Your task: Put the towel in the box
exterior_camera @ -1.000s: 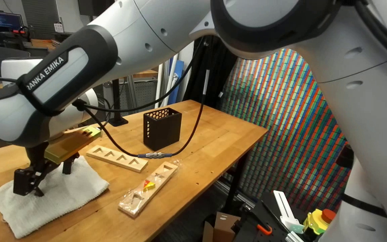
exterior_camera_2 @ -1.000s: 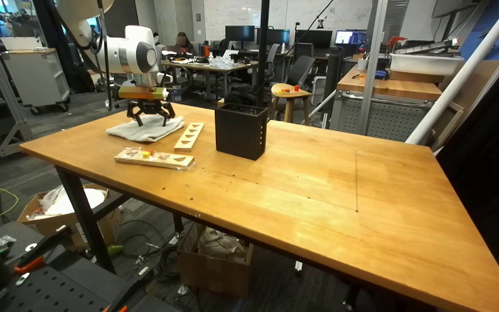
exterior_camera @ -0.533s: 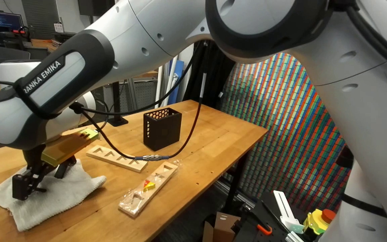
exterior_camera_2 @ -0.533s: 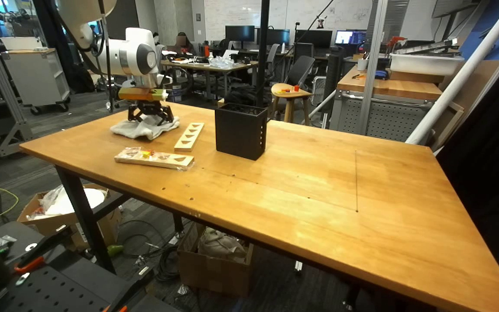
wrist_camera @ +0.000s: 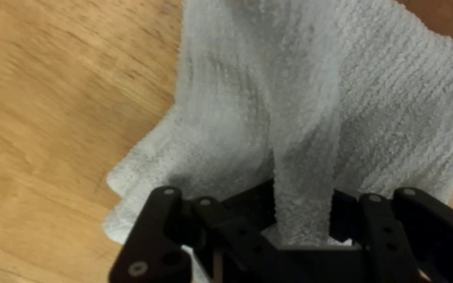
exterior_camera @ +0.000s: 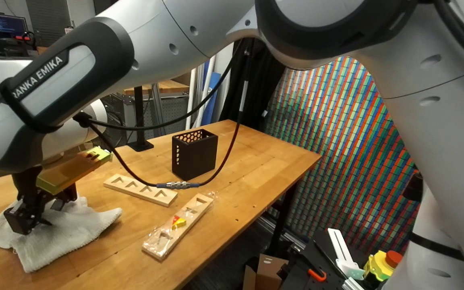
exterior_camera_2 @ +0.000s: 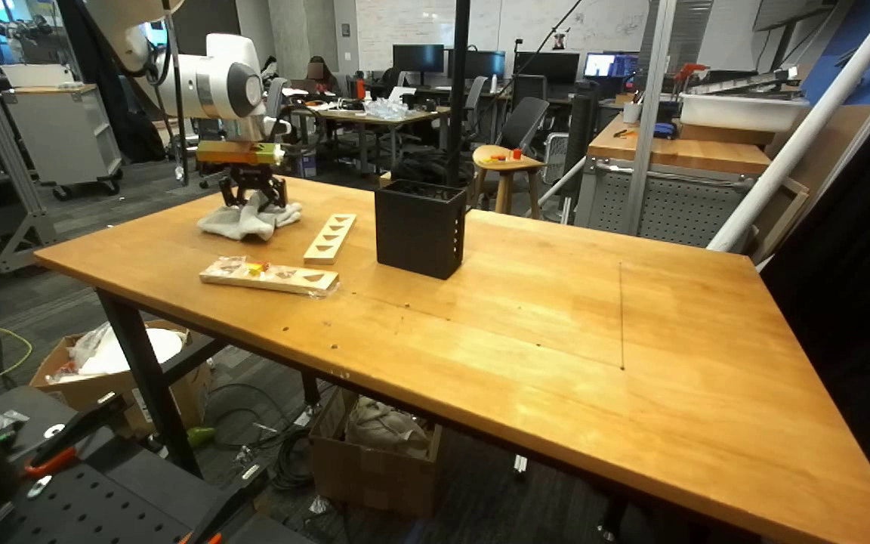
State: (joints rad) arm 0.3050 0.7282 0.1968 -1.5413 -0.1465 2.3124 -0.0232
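The white towel [exterior_camera: 69, 237] lies rumpled on the wooden table, bunched up beneath my gripper [exterior_camera_2: 255, 198] in both exterior views. In the wrist view a raised fold of the towel [wrist_camera: 305, 173] stands between the dark fingers, which press on it from both sides, so my gripper [wrist_camera: 303, 214] is shut on the towel. The fold partly covers the fingertips. Much of the cloth still rests on the tabletop. A black, open-topped box [exterior_camera: 195, 157] with holes in its walls stands upright on the table, apart from the towel and the gripper.
Between towel and box lies a wooden strip with triangular cutouts [exterior_camera: 140, 190]. A similar strip in clear plastic [exterior_camera: 179, 225], with red and yellow pieces, lies nearer the table's edge. A black pole base [exterior_camera: 140, 145] stands near the box. The arm's cable [exterior_camera: 175, 185] hangs low.
The fingers have come together and gathered the towel into a fold, drawing its edges inward. Over the last half second the gripper has shifted left in both exterior views.
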